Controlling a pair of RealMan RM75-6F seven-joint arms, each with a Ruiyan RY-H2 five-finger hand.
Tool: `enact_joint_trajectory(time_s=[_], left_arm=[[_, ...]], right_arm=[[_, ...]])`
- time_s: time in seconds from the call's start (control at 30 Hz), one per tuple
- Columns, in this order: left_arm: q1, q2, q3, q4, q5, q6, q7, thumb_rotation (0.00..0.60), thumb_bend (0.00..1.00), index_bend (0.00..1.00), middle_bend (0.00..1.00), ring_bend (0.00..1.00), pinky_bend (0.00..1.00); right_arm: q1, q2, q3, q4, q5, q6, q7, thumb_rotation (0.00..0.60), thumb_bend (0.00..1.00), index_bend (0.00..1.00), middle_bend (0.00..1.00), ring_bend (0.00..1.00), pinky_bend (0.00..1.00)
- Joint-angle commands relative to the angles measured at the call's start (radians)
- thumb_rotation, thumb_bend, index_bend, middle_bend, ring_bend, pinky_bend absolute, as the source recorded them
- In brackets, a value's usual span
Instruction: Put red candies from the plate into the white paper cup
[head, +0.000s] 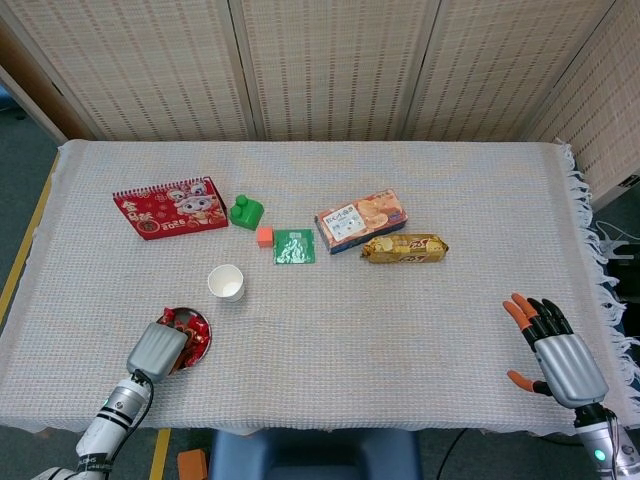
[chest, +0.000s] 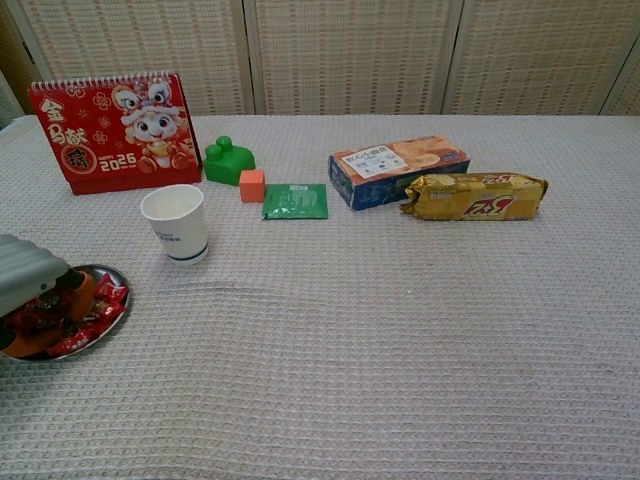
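A small metal plate (head: 206, 326) (chest: 122, 312) of red candies (head: 192, 333) (chest: 108, 294) sits near the table's front left edge. My left hand (head: 156, 350) (chest: 28, 282) is down in the plate's near side. Its fingers are curled in, and a red wrapper shows under them in the chest view. The white paper cup (head: 226, 282) (chest: 177, 222) stands upright just beyond the plate, to its right, and looks empty. At the front right edge my right hand (head: 556, 352) hovers with its fingers spread, holding nothing; only the head view shows it.
Behind the cup stand a red desk calendar (chest: 112, 130), a green block (chest: 228, 160), a small orange cube (chest: 252, 185) and a green sachet (chest: 296, 201). A biscuit box (chest: 398, 170) and a yellow snack packet (chest: 475, 196) lie mid-table.
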Motion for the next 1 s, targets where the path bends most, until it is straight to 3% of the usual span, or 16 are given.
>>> enact_joint_trajectory(time_s=[0.03, 1.0], left_arm=[[-0.001, 0.0, 0.001, 0.001, 0.006, 0.003, -0.008, 0.6, 0.41, 0.53, 0.55, 0.48, 0.94], [-0.029, 0.017, -0.02, -0.025, 0.013, -0.005, -0.027, 0.6, 0.49, 0.62, 0.62, 0.54, 0.95]], right_arm=[[0.0, 0.001, 0.0, -0.001, 0.001, -0.002, -0.001, 0.6, 0.06, 0.0, 0.0, 0.0, 0.0], [0.003, 0.007, 0.0, -0.006, 0.006, -0.009, 0.003, 0.6, 0.06, 0.0, 0.0, 0.0, 0.0]])
